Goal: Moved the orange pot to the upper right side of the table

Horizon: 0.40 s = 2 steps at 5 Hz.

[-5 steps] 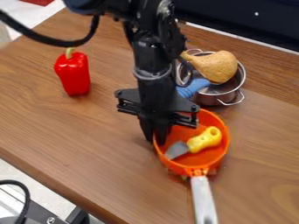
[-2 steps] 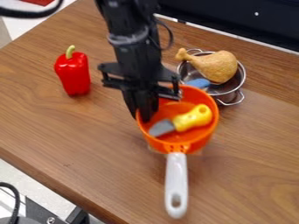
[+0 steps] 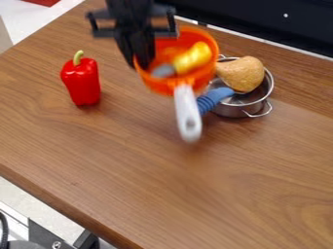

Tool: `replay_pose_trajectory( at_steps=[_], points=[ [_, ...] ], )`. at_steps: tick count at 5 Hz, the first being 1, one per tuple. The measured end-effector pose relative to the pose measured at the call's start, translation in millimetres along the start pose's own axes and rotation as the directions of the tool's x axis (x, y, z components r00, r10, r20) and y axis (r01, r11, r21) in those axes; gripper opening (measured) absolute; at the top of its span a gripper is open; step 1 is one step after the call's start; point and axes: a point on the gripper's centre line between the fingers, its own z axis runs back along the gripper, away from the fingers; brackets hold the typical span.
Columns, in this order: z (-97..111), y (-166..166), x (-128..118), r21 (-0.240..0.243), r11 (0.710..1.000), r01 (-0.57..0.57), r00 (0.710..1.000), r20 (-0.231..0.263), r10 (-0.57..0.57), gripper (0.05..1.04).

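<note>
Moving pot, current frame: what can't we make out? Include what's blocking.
All camera view:
- Orange pot: underside, hidden by its own wall, so clearance can't be measured.
- Drumstick: narrow end, behind the orange pot.
- Metal pot: left part, behind the orange pot and blue handle.
- Red item: cut off by the top edge, identity unclear.

The tabletop (image 3: 162, 185) is viewed from above its near side, with the camera aimed down at a slant toward the far side, where a dark panel (image 3: 273, 24) is cut off by the upper border. The view is turned askew, so the near left edge is seen as a diagonal. The camera is set near enough for the right part to be cropped, yet the red pepper (image 3: 82, 82) is framed whole.
</note>
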Motion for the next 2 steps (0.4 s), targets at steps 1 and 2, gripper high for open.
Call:
replay_pose_trajectory(
  at_steps=[1, 2],
  points=[
    [-11.5, 12.5, 31.8, 0.044, 0.998, -0.034, 0.999, 0.020, 0.033, 0.055],
    [-14.7, 27.7, 60.6, 0.052, 0.998, -0.031, 1.000, 0.004, 0.031, 0.055]
  ],
)
